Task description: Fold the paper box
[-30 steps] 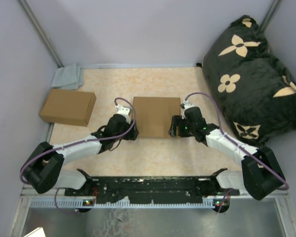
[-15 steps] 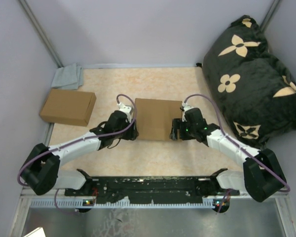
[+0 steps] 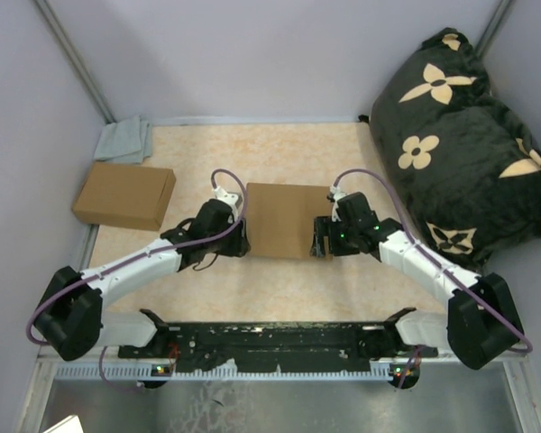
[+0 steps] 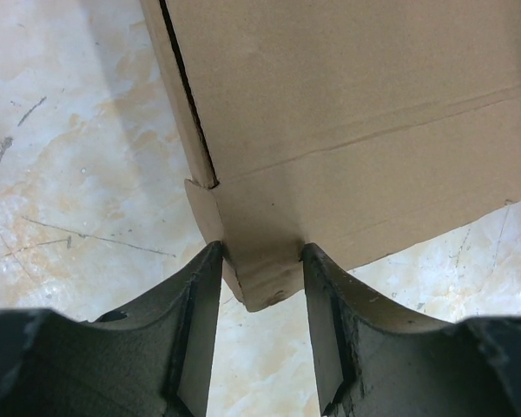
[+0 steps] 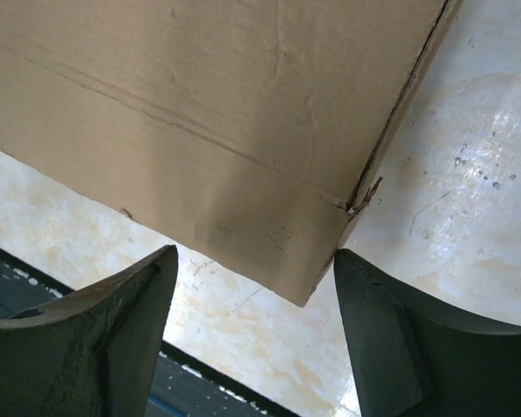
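The paper box (image 3: 287,219) lies in the middle of the table, folded into a closed, shallow brown shape. My left gripper (image 3: 240,238) is at its near left corner. In the left wrist view the fingers (image 4: 200,278) are shut on that corner (image 4: 260,269), and the cardboard touches both pads. My right gripper (image 3: 320,238) is at the near right corner. In the right wrist view its jaws (image 5: 256,269) stand wide open astride the corner (image 5: 304,261). The right finger (image 5: 365,295) is just beside the box's edge.
A second, ready-made brown cardboard box (image 3: 123,195) sits at the left edge. A grey cloth (image 3: 124,140) lies behind it in the back left corner. A large black flowered cushion (image 3: 460,135) fills the right side. The near table edge carries the arm bases.
The paper box has shifted a little toward the near edge and to the right. My right gripper moved toward the near edge with it, my left stayed about where it was, and both are still at its near corners.
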